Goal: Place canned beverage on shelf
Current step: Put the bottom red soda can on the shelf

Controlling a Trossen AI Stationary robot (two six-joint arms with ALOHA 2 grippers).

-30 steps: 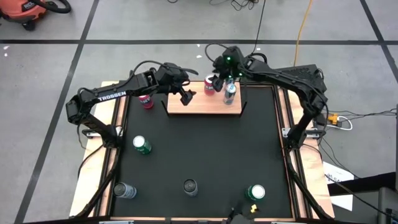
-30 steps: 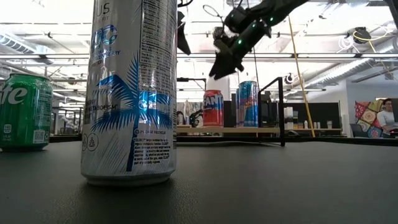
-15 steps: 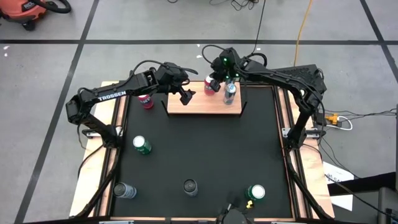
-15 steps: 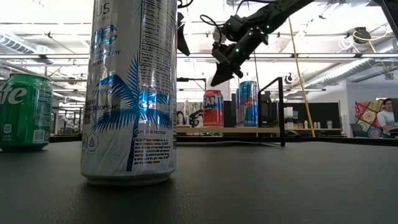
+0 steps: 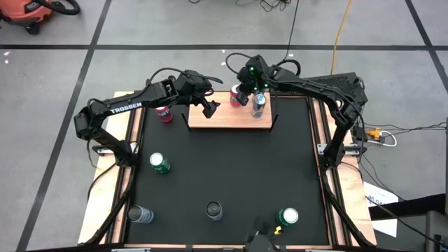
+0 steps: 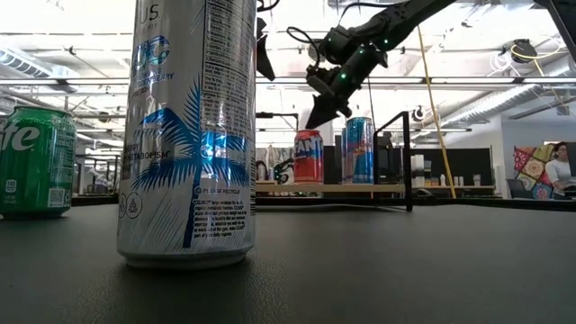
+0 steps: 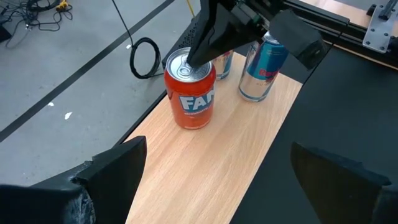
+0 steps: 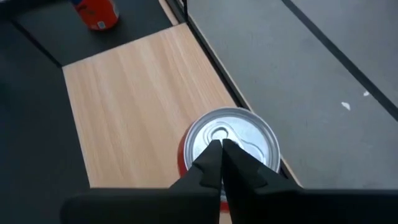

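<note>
The light-wood shelf (image 5: 224,119) lies at the table's far edge. An orange can (image 5: 236,96) and a blue-silver can (image 5: 258,105) stand upright on it, both also in the low view (image 6: 308,157) (image 6: 360,150). My right gripper (image 5: 242,93) is shut, its tips pointing down over the orange can's lid (image 8: 239,130). My left gripper (image 5: 209,108) is open and empty, hovering over the shelf's left part (image 7: 217,162), with the orange can (image 7: 191,87) ahead of it. My right gripper's shut fingertips (image 8: 214,152) stand over the middle of the orange can's lid (image 7: 186,65), coming from above. The low view shows them (image 6: 317,119) just over the can's top. I cannot tell whether they touch it. The can stands upright on the shelf.
A red can (image 5: 164,113) stands on the black tabletop left of the shelf. Two green cans (image 5: 159,163) (image 5: 287,217), a silver can (image 5: 140,213) and a dark can (image 5: 213,210) stand nearer. Black rod uprights (image 6: 407,162) rise at the shelf's ends.
My right gripper, shut throughout, has shifted a little toward the table's left and its tips have come down toward the orange can's top. The cans and my left arm have kept still.
</note>
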